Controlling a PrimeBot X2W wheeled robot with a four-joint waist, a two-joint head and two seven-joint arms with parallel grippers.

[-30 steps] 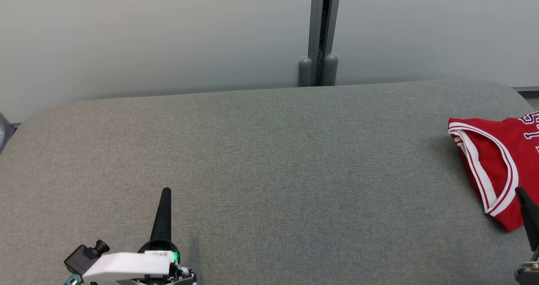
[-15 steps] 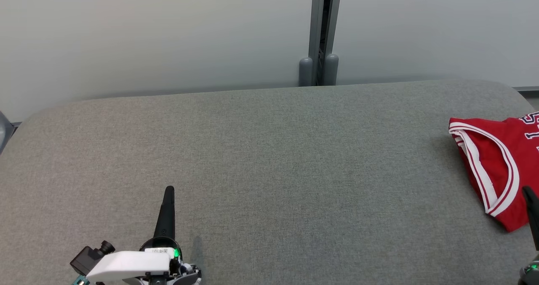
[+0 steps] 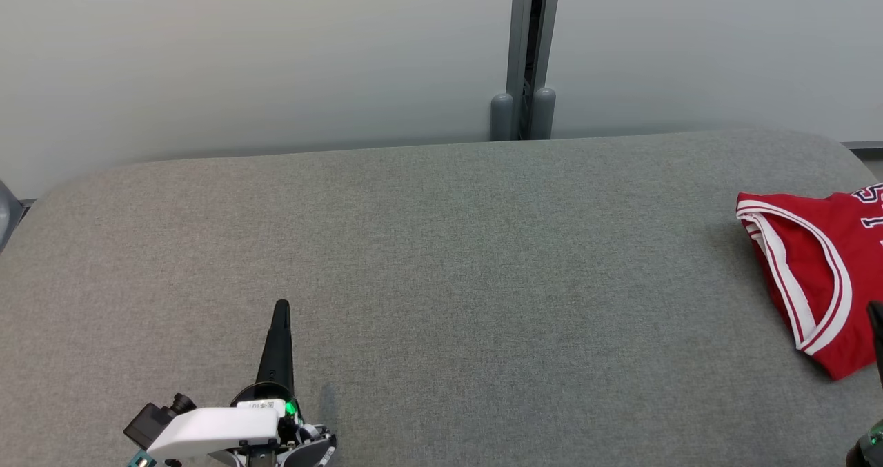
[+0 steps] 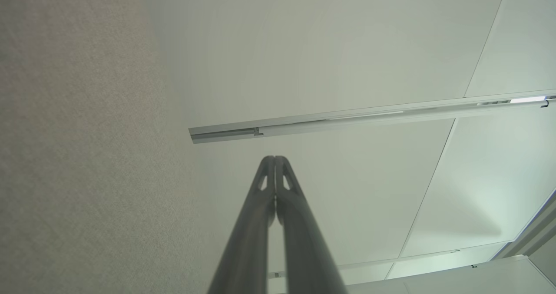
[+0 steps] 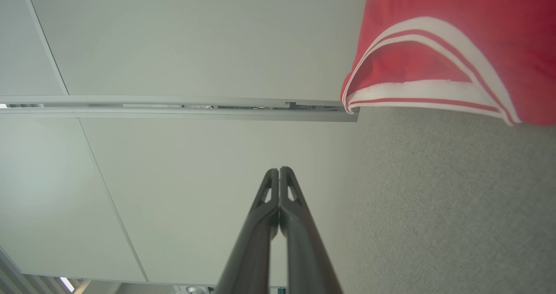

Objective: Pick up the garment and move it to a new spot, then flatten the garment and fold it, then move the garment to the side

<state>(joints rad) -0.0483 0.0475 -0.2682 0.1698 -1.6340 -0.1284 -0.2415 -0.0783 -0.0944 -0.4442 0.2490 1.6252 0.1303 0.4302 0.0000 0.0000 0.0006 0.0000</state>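
The garment (image 3: 821, 274) is a red jersey with white-and-red trim, lying folded at the far right of the grey padded table (image 3: 441, 260) and partly cut off by the frame edge. The right wrist view shows the garment (image 5: 456, 51) at the upper right. My left gripper (image 3: 281, 306) sits shut and empty at the lower left of the table, fingers pointing away from me; in its own wrist view the left gripper (image 4: 275, 159) has its fingers pressed together. My right gripper (image 5: 278, 170) is shut and empty, and in the head view its dark tip (image 3: 877, 329) lies just beside the garment's near right edge.
A pale wall with a grey vertical post (image 3: 524, 53) stands behind the table's far edge. The wide grey tabletop stretches between the two grippers.
The left gripper has crept slightly forward and to the right. The right gripper has turned slightly right toward the frame edge. The garment lies as before.
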